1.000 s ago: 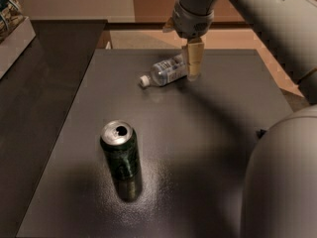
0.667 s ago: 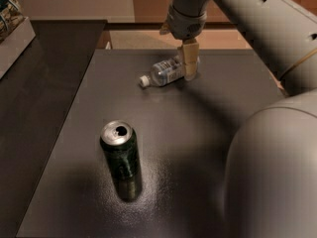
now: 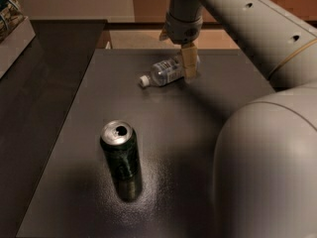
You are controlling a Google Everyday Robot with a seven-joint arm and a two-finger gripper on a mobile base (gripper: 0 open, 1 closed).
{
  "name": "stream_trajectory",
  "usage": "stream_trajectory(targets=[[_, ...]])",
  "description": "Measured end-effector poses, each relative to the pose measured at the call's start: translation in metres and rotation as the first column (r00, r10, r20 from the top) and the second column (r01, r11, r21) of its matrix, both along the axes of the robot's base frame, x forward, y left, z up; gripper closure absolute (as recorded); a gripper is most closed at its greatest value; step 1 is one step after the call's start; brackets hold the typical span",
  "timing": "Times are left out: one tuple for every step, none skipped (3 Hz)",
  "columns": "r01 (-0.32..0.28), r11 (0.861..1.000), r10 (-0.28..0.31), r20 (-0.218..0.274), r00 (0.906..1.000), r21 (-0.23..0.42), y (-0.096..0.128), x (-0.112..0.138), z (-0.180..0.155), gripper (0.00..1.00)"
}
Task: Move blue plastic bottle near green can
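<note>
A small clear bluish plastic bottle (image 3: 169, 71) with a white cap and a pale printed label lies on its side at the far end of the bench (image 3: 198, 114), a flat, dark grey, matte surface. Its cap points left and a little toward the camera, and its base points right. Whether the blue plastic bottle holds any liquid cannot be made out.

The gripper (image 3: 187, 63) hangs straight down from the pale grey arm (image 3: 237, 11) over the base end of the bottle, with its tan tip in front of the bottle's side. Whether the jaws are open or closed on the bottle cannot be told, because the far side is hidden.

A tall slim dark green metal can (image 3: 121, 155) stands upright on the near part of the bench, left of centre and well apart from the bottle. The green can has a silver top, and its drinking hole shows only dark inside.

The stretch of bench between bottle and can is bare surface. The robot's large rounded grey body (image 3: 270, 167) fills the lower right and covers that corner of the bench. To the left runs a second dark counter (image 3: 44, 83). At its far left edge sits a pale box (image 3: 15, 36) holding something with a printed pattern, too cut off to identify.
</note>
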State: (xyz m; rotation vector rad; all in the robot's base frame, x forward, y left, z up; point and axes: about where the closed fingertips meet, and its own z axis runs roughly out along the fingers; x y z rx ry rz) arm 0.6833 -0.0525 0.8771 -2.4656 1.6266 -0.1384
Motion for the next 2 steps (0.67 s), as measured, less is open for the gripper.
stream_trajectory(targets=[[-0.012, 1.000, 0.012, -0.015, 0.9998, -0.015, 0.0014, -0.0001, -0.0068, 0.00], [-0.021, 0.999, 0.020, -0.031, 0.9993, -0.039, 0.0016, -0.0009, -0.0126, 0.18]])
